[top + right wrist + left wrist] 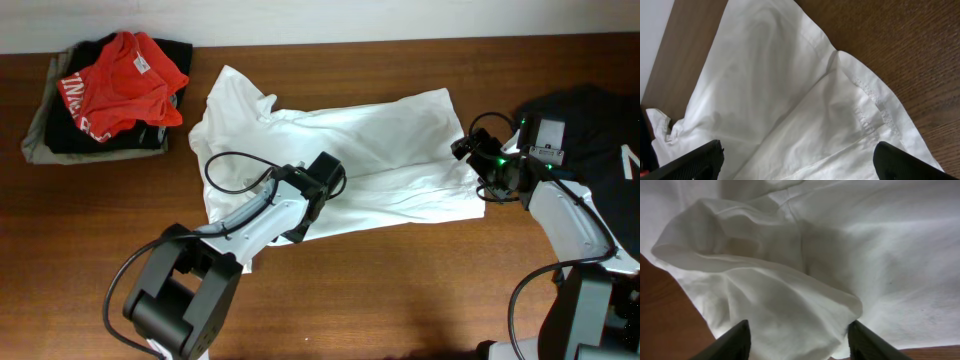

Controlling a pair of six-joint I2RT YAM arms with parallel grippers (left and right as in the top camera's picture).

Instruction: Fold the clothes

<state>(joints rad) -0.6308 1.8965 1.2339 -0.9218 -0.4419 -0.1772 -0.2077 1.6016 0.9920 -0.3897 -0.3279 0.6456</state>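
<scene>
The clothes (380, 150), a plain white T-shirt, lie crumpled and partly spread across the middle of the brown table (400, 290). My left gripper (325, 178) is down on the shirt's front left part. In the left wrist view its dark fingers (737, 342) stand apart, with a raised fold of the white cloth (790, 300) bulging between them. My right gripper (470, 165) hovers at the shirt's right edge. It is wide open, and the stitched hem (865, 110) lies between its fingers (700, 160).
A red garment (120, 75) tops a pile of dark and grey clothes (45, 130) at the back left. A black T-shirt (590, 120) lies at the right edge, behind my right arm. A black cable (235, 170) loops over the shirt by my left arm.
</scene>
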